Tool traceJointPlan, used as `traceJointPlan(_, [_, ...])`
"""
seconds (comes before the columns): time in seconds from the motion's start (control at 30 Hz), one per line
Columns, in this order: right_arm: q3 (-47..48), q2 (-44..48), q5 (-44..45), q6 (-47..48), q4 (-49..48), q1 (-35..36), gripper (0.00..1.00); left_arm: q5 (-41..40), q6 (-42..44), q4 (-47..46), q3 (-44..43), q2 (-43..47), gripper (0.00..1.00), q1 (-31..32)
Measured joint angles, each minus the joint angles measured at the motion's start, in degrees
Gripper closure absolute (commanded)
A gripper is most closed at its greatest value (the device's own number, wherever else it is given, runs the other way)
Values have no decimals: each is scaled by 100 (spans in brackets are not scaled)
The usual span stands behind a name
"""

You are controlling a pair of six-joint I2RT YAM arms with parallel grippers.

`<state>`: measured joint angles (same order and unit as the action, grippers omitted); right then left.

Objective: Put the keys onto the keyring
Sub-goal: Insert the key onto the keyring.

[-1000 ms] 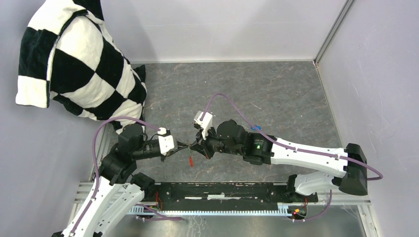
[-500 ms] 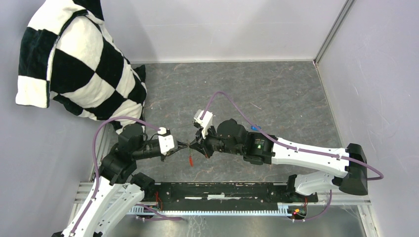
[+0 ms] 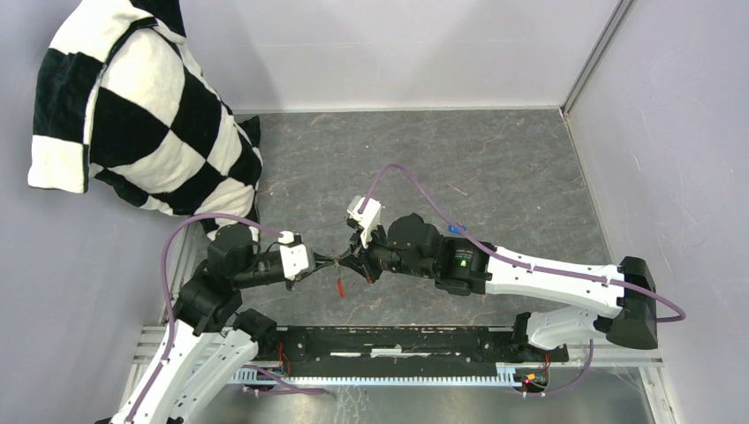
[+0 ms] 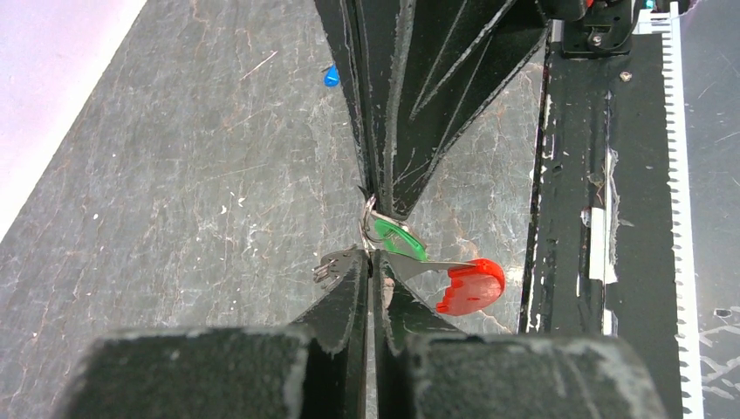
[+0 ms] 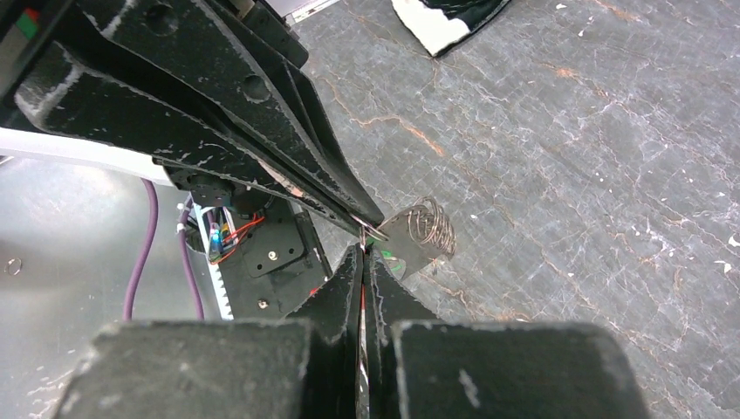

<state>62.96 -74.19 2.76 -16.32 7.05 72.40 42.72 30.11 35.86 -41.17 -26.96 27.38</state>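
My left gripper [image 3: 325, 262] and right gripper [image 3: 351, 262] meet tip to tip above the grey table. In the left wrist view the left gripper [image 4: 372, 260] is shut on the keyring [image 4: 366, 223]. The ring's red tag [image 4: 471, 285] sticks out to the right and its grey strap [image 4: 330, 266] to the left. The right gripper [image 4: 381, 208] comes down from the top, shut, with the green key [image 4: 397, 237] showing just under its tips. The right wrist view shows the right gripper [image 5: 363, 251] shut, with the coiled strap [image 5: 429, 225] beside it. The blue key [image 4: 331, 77] lies on the table, apart from both.
A black-and-white checkered cushion [image 3: 132, 115] leans in the back left corner. Grey walls close the table on the left, back and right. A black rail [image 3: 397, 340] runs along the near edge between the arm bases. Purple cables [image 3: 397, 172] arch over both wrists.
The left wrist has shifted slightly to the left. Both grippers stay shut and tip to tip, and the red tag still hangs below them.
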Motion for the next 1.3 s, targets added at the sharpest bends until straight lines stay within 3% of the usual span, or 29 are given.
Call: traceJointPlan(1.3, [-219, 247, -149, -446, -57, -144, 100, 404, 577, -92, 33, 365, 98, -4])
